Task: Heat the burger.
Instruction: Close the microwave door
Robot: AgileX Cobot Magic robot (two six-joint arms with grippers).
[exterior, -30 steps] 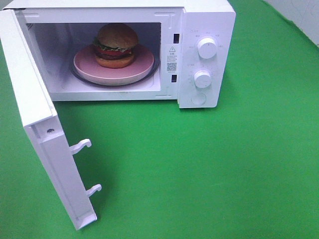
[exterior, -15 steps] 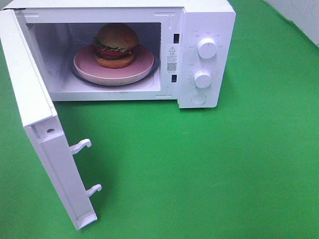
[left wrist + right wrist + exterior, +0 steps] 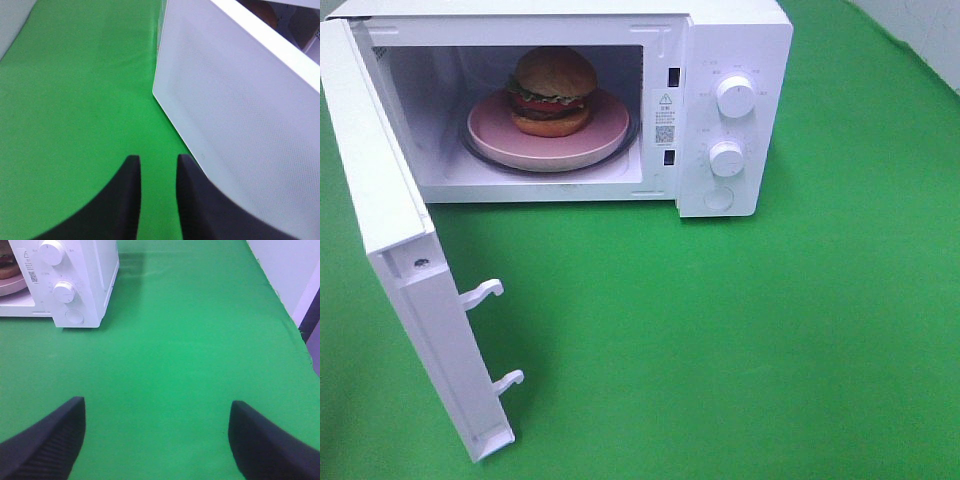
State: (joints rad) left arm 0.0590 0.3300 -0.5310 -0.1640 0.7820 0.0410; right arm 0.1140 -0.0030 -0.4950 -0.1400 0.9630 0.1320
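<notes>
Exterior high shows me the burger (image 3: 554, 88) sitting on the pink plate (image 3: 610, 125), toward the plate's back rim, inside the white microwave (image 3: 740, 40). The microwave stands along the far edge of the green surface (image 3: 720, 330), nearer its far left corner. Its door (image 3: 380, 200) is swung wide open toward the near left edge, with two latch hooks showing on its inner face. Two round knobs, the upper (image 3: 735, 97) and the lower (image 3: 726, 159), sit on the control panel.

On the left wrist view, my left gripper (image 3: 158, 159) has its fingers drawn close with a thin strip of green between them, grasping nothing, just beside the door's outer face. My right gripper (image 3: 157, 402) is spread wide and empty above the surface, well apart from the microwave.
</notes>
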